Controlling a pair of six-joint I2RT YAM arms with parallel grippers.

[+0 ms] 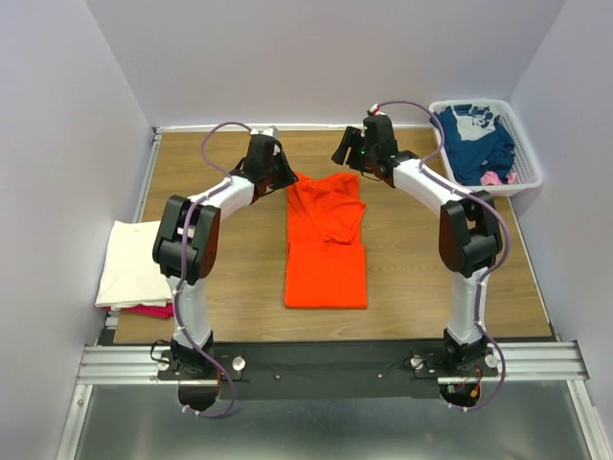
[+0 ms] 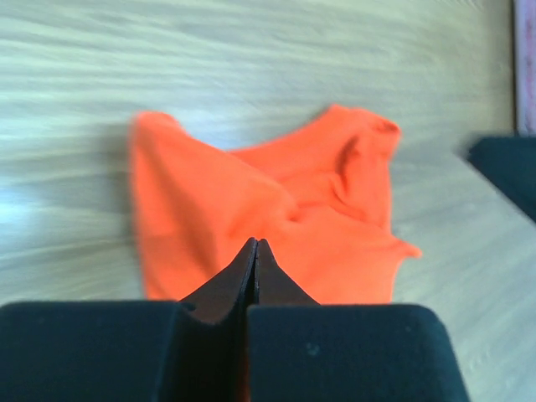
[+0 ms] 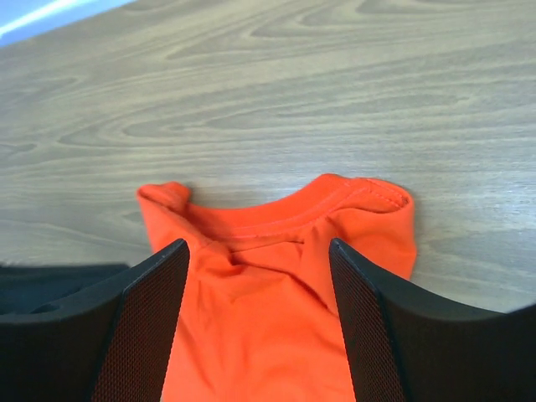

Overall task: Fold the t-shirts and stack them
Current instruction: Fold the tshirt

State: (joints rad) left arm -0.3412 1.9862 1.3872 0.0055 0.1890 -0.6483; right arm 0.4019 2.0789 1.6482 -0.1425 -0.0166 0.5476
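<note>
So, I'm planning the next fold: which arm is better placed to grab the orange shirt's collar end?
Probably right: the right tool is open, poised over the collar of the orange shirt. The left tool is shut and would have to open first.

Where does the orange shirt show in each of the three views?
Top: orange shirt at the centre of the table.
Left wrist: mid-frame, beyond the shut left gripper.
Right wrist: lower centre, between the fingers of the open right gripper.
Shared landmark: the wooden table.
</note>
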